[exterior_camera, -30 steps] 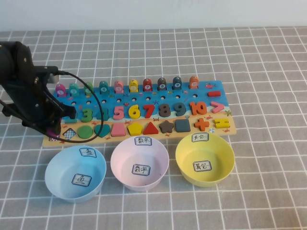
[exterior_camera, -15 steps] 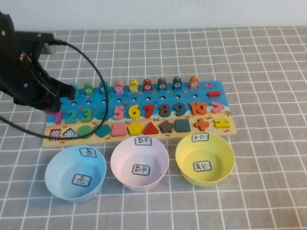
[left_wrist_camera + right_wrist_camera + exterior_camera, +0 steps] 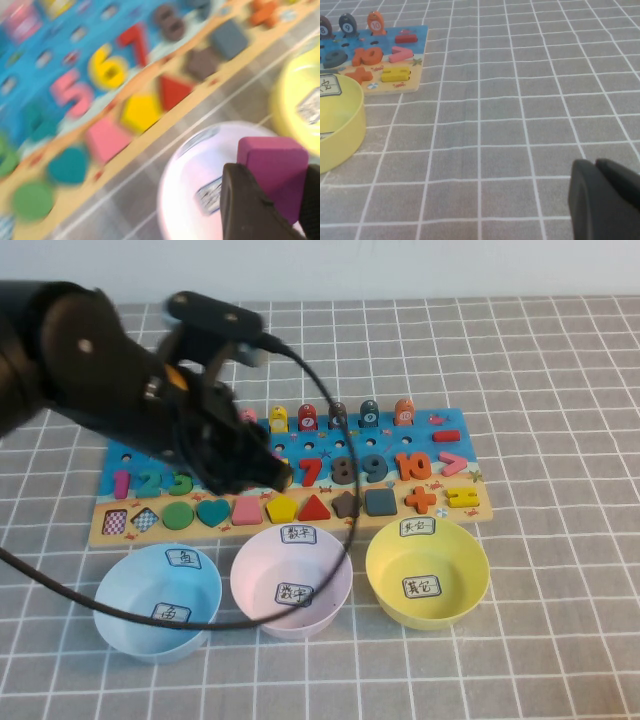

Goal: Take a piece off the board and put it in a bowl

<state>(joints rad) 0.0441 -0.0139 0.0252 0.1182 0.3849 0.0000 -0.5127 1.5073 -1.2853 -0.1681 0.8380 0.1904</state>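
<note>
- The small flat magenta-pink rounded-square piece has matte faces and softened corners; it sits clamped between the two dark fingers of the left gripper, its upper half standing clear of them.
- In the left wrist view, just beyond the jaws lies the round pink plastic bowl, and off to one side of them the rim of the round yellow plastic bowl with white labels.
- In the high view the left gripper hangs over the long wooden puzzle board, blue above and tan below, near its middle numbers; the yellow bowl is apart from the jaws, past the pink bowl.
- The three bowls stand side by side just off the board's near edge; the round light blue bowl is at the far end from the yellow one.
- The right gripper rests low over open grey checked cloth, its dark fingers pressed together on nothing, with the board's end and the yellow bowl well away from it.
</note>
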